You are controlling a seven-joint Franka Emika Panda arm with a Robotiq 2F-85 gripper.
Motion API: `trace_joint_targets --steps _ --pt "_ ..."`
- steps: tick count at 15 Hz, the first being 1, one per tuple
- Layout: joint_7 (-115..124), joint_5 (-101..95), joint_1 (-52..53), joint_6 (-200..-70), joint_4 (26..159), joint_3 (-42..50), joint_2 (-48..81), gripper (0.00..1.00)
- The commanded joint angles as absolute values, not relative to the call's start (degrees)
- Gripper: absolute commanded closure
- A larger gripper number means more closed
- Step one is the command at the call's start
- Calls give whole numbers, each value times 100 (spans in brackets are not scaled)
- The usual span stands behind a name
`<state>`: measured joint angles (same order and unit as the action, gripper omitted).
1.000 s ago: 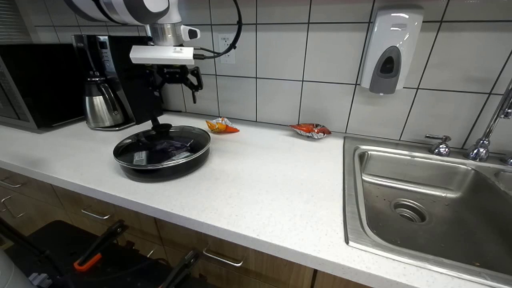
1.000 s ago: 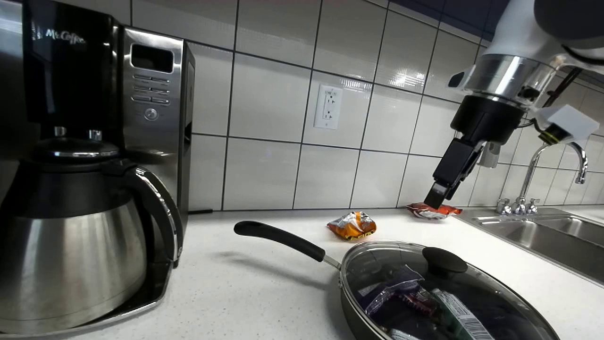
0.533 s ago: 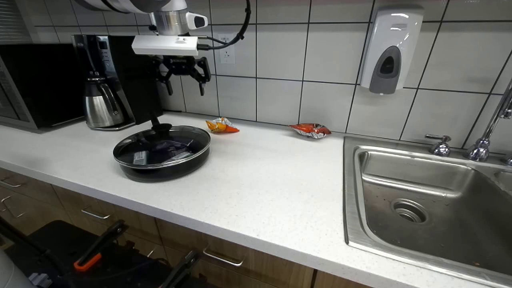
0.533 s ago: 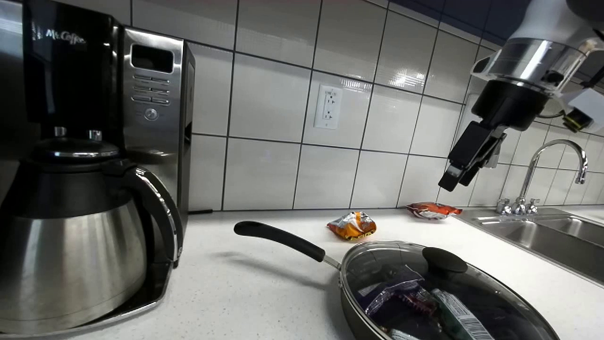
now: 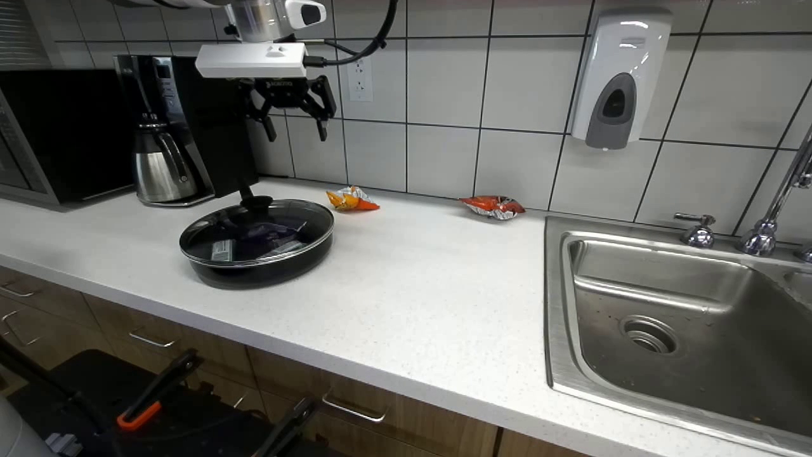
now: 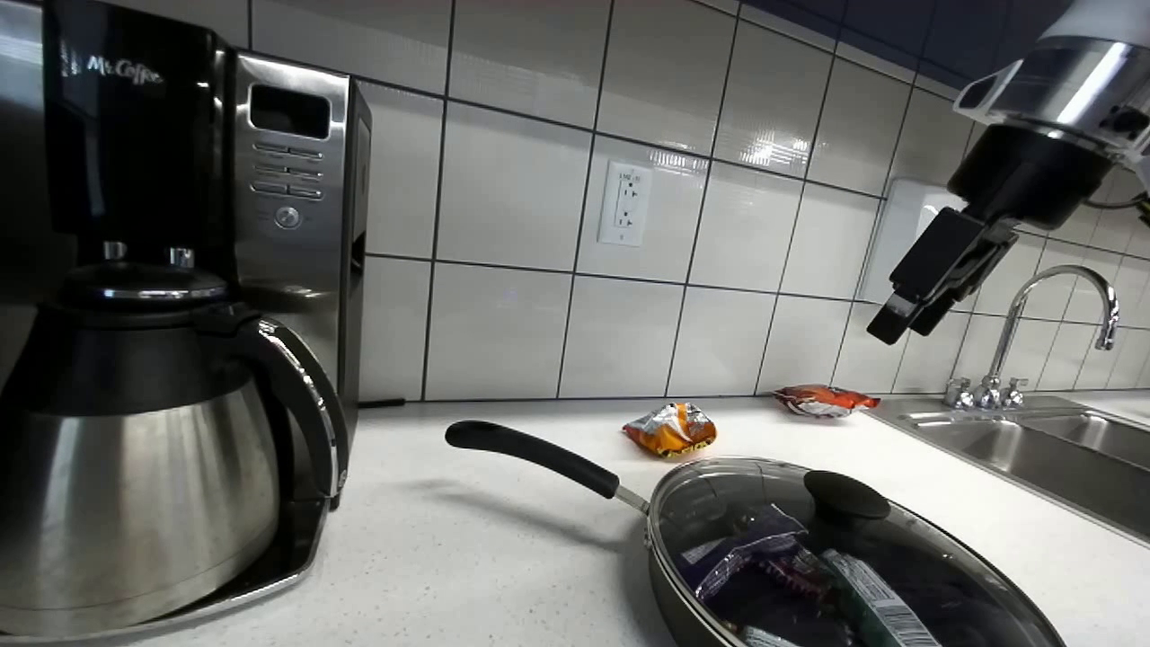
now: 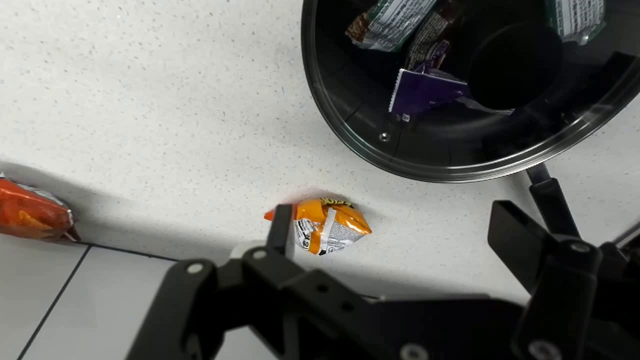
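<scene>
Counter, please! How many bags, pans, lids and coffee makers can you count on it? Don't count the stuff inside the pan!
Bags, the orange bag and the red bag: 2
Pan: 1
Lid: 1
Coffee maker: 1
Total: 5

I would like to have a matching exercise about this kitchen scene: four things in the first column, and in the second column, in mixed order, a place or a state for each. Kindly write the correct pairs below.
Column 1
1. gripper
2. frying pan
3. orange snack bag
4. red snack bag

Column 2
A. covered with a glass lid
B. lying closer to the sink than to the frying pan
C. open and empty, above the counter
D. lying closer to the frying pan than to the sink

Right pairs: 1-C, 2-A, 3-D, 4-B
</scene>
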<state>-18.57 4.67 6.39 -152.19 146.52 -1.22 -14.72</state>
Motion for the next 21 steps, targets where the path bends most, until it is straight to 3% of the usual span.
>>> trace_joint_targets --steps 1,21 --pt "-1535 375 568 -15343 15077 -57 -1955 0" --pt "-1173 429 628 -15256 15283 84 -2045 0"
